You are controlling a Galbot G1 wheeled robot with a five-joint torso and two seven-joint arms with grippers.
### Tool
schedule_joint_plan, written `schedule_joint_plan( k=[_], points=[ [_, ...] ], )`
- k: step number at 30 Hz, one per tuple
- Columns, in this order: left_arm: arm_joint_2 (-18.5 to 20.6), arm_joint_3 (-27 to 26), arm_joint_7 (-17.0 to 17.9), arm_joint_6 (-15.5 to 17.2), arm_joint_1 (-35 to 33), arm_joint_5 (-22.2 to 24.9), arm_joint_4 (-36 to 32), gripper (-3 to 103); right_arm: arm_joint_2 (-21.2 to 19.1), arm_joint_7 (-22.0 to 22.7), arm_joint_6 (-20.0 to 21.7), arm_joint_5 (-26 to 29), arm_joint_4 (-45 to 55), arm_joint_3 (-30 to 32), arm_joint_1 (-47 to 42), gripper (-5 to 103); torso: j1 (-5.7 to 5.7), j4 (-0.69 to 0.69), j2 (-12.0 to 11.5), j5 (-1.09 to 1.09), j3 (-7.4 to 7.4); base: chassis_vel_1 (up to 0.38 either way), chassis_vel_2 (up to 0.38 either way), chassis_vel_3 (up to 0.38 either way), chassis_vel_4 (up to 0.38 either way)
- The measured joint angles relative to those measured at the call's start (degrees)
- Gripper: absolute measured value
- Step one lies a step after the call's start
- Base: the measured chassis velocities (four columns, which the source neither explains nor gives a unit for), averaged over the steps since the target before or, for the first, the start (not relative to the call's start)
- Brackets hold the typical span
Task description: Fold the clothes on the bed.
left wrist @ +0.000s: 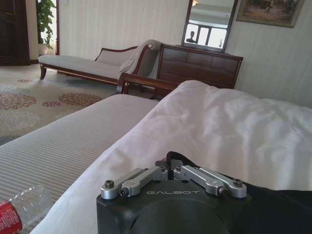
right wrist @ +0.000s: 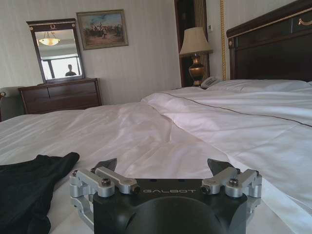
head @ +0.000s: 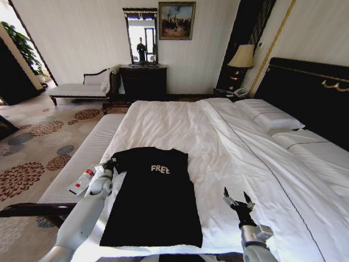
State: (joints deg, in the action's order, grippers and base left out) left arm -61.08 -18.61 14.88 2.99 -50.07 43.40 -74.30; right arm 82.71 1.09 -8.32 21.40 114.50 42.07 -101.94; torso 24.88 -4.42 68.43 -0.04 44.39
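One black cotton T-shirt (head: 152, 196) with white "FREE" lettering lies flat on the white-sheeted bed (head: 218, 136), near its foot. The left gripper (head: 110, 163) pinches the shirt's left sleeve, fingers closed on the fabric in the left wrist view. The right gripper (head: 236, 197) hovers spread apart, just beside the shirt. A clear plastic bottle (left wrist: 22, 209) rests on the striped bench (left wrist: 58, 146).

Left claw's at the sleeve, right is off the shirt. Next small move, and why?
Probably bring the left claw in over the shirt with the sleeve. The right claw is open over bare duvet, apart from the shirt's right edge, while the left claw is shut on the left sleeve. This sleeve fold likely needs only the left claw.
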Motion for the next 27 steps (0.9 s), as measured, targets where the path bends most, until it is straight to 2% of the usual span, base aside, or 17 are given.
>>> schedule_joint_plan(
  k=[13, 18, 23, 24, 27],
  points=[
    [-2.2, 3.5, 1.0, 1.5, 6.4, 0.4, 3.5, 0, 0.0, -0.2, -0.4, 0.0, -0.1, 0.3, -0.8, 100, 0.0, 0.0, 0.0, 0.02, 0.0, 0.0, 0.0, 0.0, 0.0],
    [-1.0, 6.1, 2.1, 3.7, 6.4, 1.3, -1.5, 0, 0.1, -0.4, -0.7, 0.3, -0.3, 0.4, -1.1, 100, 0.0, 0.01, 0.0, 0.02, 0.0, 0.0, 0.0, 0.0, 0.0],
    [0.2, 13.3, 4.5, 6.9, 5.6, -0.4, -8.6, 0, 0.0, -0.5, -0.8, 1.1, -0.1, 0.8, -1.1, 100, -0.01, 0.0, 0.0, 0.02, -0.01, 0.0, 0.0, 0.0, 0.0],
    [0.2, 13.3, 4.5, 6.9, 5.6, -0.4, -8.6, 0, 0.0, -0.5, -0.8, 1.1, -0.1, 0.8, -1.1, 100, -0.01, 0.0, 0.0, 0.02, -0.01, 0.0, 0.0, 0.0, 0.0],
    [0.9, 18.4, 5.4, 8.0, 5.6, -2.7, -10.9, 0, -0.1, -0.5, -0.8, 1.6, 0.3, 1.4, -1.3, 100, -0.01, 0.0, 0.0, 0.01, 0.0, 0.0, 0.0, 0.0, 0.0]
  ],
)
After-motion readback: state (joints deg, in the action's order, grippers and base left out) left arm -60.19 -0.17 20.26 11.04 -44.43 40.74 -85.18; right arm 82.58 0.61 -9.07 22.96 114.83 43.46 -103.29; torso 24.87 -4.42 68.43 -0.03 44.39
